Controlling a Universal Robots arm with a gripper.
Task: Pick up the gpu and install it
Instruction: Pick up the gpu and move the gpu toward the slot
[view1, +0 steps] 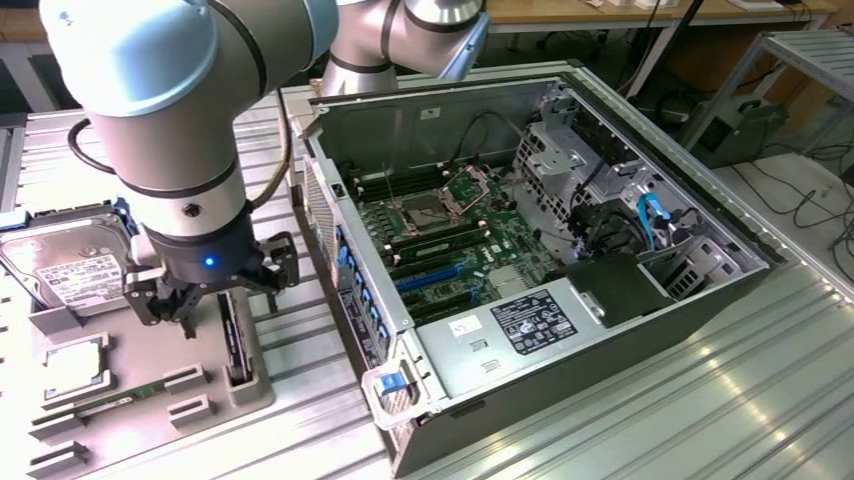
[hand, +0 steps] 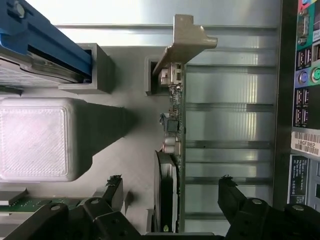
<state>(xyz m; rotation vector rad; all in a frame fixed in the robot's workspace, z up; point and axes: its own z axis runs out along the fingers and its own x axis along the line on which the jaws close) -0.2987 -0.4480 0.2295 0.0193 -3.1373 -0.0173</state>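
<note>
Ribbed aluminium tabletop (view1: 694, 400) carries two things side by side: an open grey desktop computer case (view1: 441, 110) lying on its side with its green motherboard (view1: 461, 240) exposed, and, toward the exterior view's left, a flat grey parts fixture (view1: 147, 375) with raised slots. The gpu (view1: 238, 345) stands on its long edge in one slot on the fixture's case-facing side, with a strip of bare table between it and the case's rear panel. It is a thin dark circuit card with a bent silvery metal bracket at one end and a dark round cooler on one face. The robot's black gripper (hand: 170, 181) hangs directly over the card with its two fingers spread wide, one on either side of the board and neither touching it; it grips nothing. A boxy silver hard drive with a white label (view1: 60, 270) and a slim green memory stick (view1: 120, 400) sit elsewhere on the fixture, well apart from the fingers. The card is probably light and stiff but fragile, since small components stud its face and could be crushed or sheared. The sensible hold looks to be across its thickness on the flat faces near the upper edge — clear of the bracket. That end likely weighs more, so an off-centre pinch could let the card tilt.
</note>
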